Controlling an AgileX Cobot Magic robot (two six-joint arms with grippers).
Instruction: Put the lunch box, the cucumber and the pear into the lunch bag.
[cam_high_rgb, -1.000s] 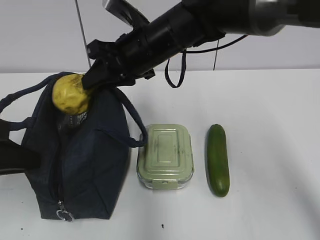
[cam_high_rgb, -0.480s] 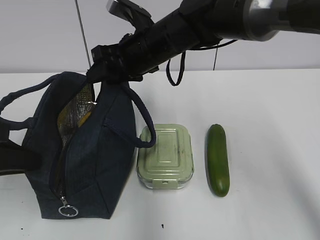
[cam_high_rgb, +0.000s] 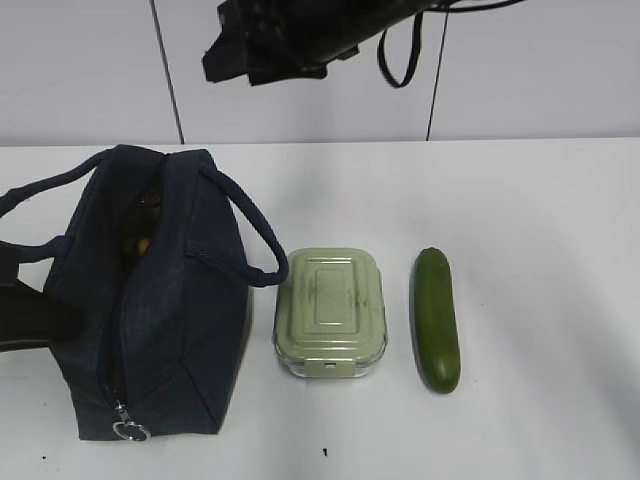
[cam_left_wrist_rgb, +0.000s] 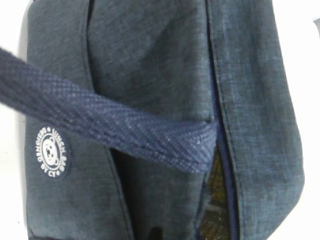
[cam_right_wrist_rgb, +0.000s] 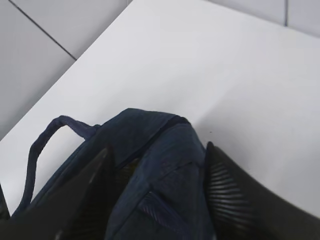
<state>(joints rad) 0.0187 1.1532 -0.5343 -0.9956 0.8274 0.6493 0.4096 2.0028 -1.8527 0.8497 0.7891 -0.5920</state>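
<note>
— Nearest us, what's on the table (cam_high_rgb: 560, 220)?

— The ring pull (cam_high_rgb: 125, 431) of the zipper hangs at the front bottom corner of the lunch bag (cam_high_rgb: 170, 330). Just right of the bag sits the lunch box (cam_high_rgb: 331, 310), lid on, clasp toward us, and right of that, a little apart, the cucumber (cam_high_rgb: 437, 318), lying lengthwise.

— And the pear? A second ago it was up at the mouth of the bag.

— Gone inside! A second ago the right gripper had it pinched over the opening; now only a yellow glimmer, the pear (cam_high_rgb: 143, 245), shows down in the dark slot of the bag. The bag has sagged narrower again, and one handle (cam_high_rgb: 250, 235) droops toward the lunch box.

— Where's that arm now?

— Lifted away. The right gripper (cam_high_rgb: 240, 55) is high at the top edge, against the wall, where before it was down at the bag. From here it's a black lump, fingers unreadable. Its own camera helps: two black fingers (cam_right_wrist_rgb: 235, 200) stand wide apart with nothing between them, looking down on the bag's far end.

— And the left one?

— From the room, only a dark bar at the left edge beside the bag, cut off. Its camera is filled with navy cloth, a handle strap (cam_left_wrist_rgb: 125, 132) across it, a round white badge (cam_left_wrist_rgb: 51, 151), and a sliver of the shiny lining. No fingers appear there; that gripper is pressed shut, on what I cannot tell.

— Anything unclear?

— How the pear lies inside; most of it is hidden.
</note>
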